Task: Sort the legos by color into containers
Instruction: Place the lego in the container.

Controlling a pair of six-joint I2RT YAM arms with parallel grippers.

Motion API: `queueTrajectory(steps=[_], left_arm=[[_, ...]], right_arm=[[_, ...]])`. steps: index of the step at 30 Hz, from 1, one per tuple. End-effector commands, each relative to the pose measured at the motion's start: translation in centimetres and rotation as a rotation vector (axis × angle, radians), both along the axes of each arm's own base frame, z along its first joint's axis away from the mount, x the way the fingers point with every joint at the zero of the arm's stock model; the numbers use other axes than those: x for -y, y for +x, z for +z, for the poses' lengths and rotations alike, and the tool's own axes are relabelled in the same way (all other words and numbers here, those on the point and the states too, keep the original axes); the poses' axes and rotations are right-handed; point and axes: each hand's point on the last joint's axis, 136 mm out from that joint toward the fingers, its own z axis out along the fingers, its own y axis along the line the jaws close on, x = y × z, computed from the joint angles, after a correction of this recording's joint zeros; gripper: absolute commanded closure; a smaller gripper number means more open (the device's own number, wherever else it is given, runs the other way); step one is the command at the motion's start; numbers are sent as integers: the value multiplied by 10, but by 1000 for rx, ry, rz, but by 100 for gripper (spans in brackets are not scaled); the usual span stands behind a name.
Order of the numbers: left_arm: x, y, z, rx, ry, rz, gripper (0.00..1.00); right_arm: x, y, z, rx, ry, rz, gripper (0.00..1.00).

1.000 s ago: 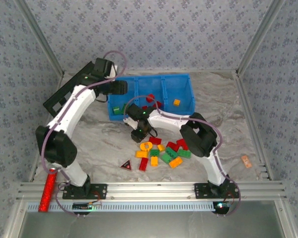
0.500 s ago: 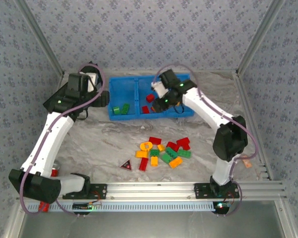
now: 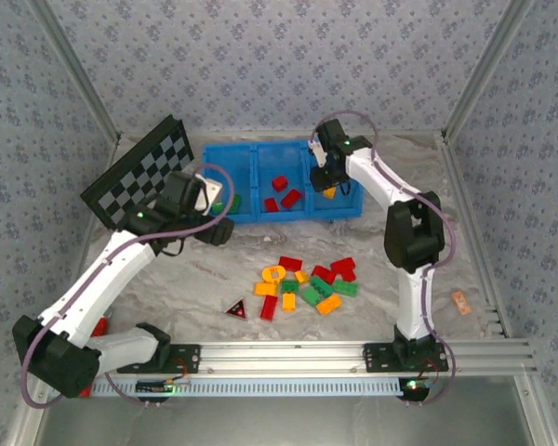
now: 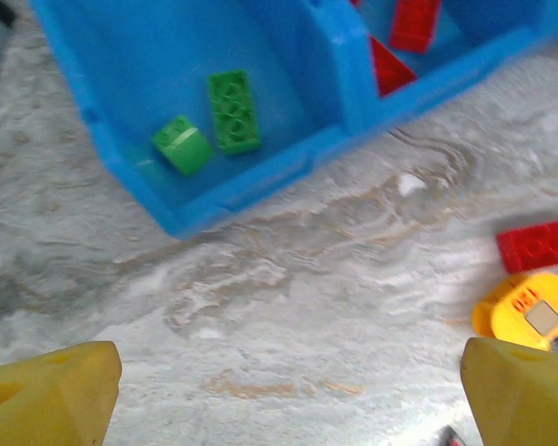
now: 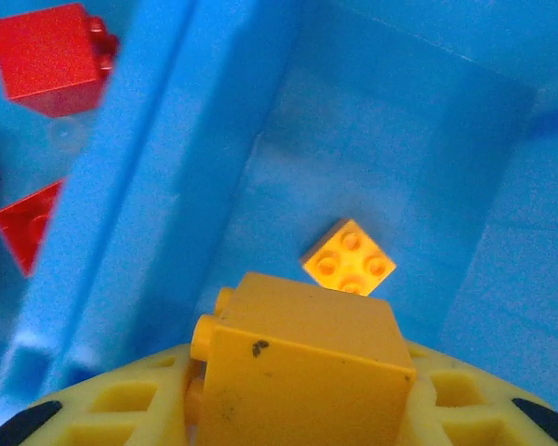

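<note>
Marbled tabletop (image 3: 214, 279): my left gripper (image 4: 284, 395) has opened, empty — right gripper (image 5: 298, 409), clamping an orange-yellow plastic brick (image 5: 302, 358), has reached the blue plastic bin's right compartment (image 5: 428, 149).

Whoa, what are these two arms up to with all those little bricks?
They are sorting bricks by color into a blue bin. The right gripper holds an orange brick over the right compartment, where a square orange piece already lies. The left gripper hangs open near the left compartment, which holds two green bricks. A mixed pile waits on the table.
</note>
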Motion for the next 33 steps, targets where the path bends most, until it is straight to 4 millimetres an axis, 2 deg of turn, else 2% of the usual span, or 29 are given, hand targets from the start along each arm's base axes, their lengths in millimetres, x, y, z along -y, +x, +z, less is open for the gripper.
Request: queueTrajectory(steps=[1,4,7,12,16,23,30,33], left_arm=[[11,-14,-12,-53,-15,-30,6],[20,-16,-20,-76,-17,-44,6],[36,-24,-35,-122,-25,-110,7],[62,-44,-78,-251,93,-277,10],[81,-49,-101,-253,174,-366,10],[118,-59,-116,-254,177,-524,10],[128,-64,-140,-299,239,-580,9],[138,-55,-144,-278,233,-585,9]], right_arm=[[1,7,-21,-35,-25,-30,58],[1,7,-27,-48,-22,-38,55],[1,6,-25,-49,-8,-46,52],[-1,4,-8,-31,30,-48,45],[-2,-1,3,-29,49,-47,41],[-1,-1,21,0,58,-43,40],[6,-7,59,54,82,-58,39],[12,-16,72,67,81,-74,37]])
